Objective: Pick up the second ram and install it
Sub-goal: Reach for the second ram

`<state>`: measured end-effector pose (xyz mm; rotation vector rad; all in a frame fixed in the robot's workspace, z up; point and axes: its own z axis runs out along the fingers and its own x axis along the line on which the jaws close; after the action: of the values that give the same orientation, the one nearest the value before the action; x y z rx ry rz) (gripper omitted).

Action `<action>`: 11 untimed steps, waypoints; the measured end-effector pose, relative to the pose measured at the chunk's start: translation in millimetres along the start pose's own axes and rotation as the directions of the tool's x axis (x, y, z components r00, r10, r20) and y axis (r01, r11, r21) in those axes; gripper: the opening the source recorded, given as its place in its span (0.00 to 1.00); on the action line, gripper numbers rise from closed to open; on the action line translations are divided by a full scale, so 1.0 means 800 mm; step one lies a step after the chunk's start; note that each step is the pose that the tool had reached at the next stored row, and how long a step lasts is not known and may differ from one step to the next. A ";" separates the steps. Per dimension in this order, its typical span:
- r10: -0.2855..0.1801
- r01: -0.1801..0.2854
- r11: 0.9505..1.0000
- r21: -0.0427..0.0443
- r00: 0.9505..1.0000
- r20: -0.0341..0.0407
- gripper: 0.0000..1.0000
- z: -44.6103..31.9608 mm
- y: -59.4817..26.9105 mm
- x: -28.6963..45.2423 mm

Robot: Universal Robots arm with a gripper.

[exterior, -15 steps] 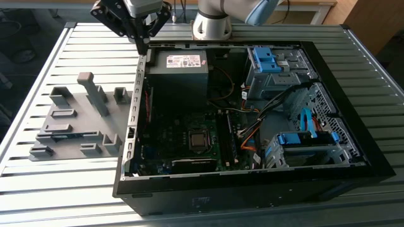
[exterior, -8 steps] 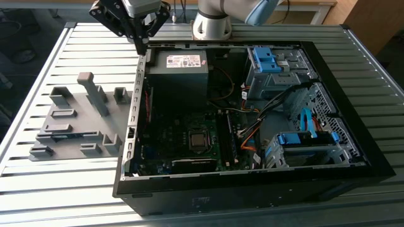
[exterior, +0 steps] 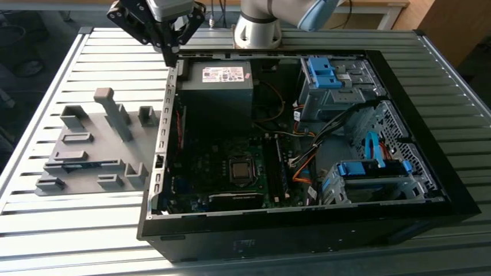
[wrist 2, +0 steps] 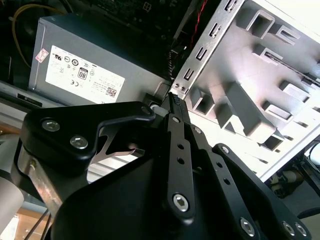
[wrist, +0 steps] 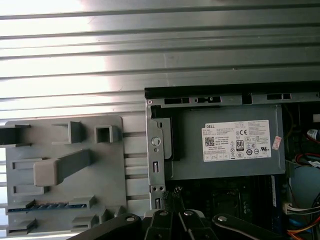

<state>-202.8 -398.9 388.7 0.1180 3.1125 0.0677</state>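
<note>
1. Blue-green second ram [exterior: 80,166] is seen lying in grey holder tray [exterior: 96,146], left of the exterior view.
2. Gripper [exterior: 167,57] is positioned upper left, over computer case [exterior: 307,224] corner; jaws closed, empty.

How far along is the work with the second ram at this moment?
Nothing of it looks done yet. The second ram lies in the grey holder tray, not grasped. The end effector is shut and empty, over the corner of the computer case, by the power supply. Left: picking the ram up and installing it.
</note>
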 end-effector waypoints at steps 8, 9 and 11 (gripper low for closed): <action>0.000 0.000 1.000 0.000 1.000 0.000 0.11 0.0001 0.000 0.0023; 0.000 0.000 1.000 0.000 1.000 0.000 0.11 0.0001 0.000 0.0025; 0.000 0.000 1.000 0.000 1.000 0.000 0.11 0.0001 0.000 0.0031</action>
<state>-205.3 -398.9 388.6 0.1180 3.1125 0.0677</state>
